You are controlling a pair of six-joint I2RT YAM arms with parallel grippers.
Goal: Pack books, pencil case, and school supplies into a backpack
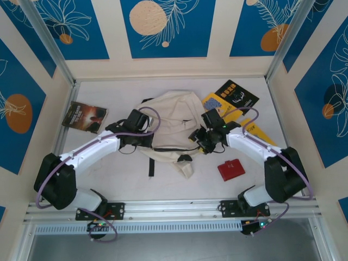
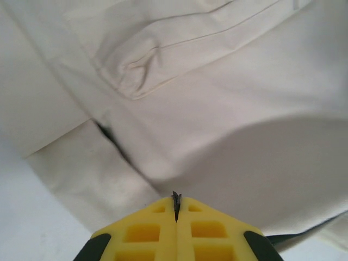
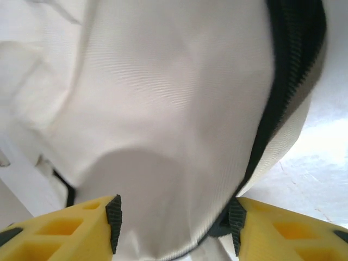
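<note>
Cream backpack (image 1: 174, 128) lies mid-bench (image 1: 109, 182) with its long axis up-frame; left jaws are closed on a thin dark sliver (image 2: 175, 199) at its left edge, while right jaws stand open astride right-side fabric, black zipper (image 3: 280, 109) by the right pad.

Backpack (image 1: 174, 117) on table (image 1: 125, 179), books (image 1: 84, 116) either side

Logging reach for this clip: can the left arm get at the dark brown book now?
Probably yes: the dark brown book lies uncovered left of the left gripper, with bare table between.
</note>
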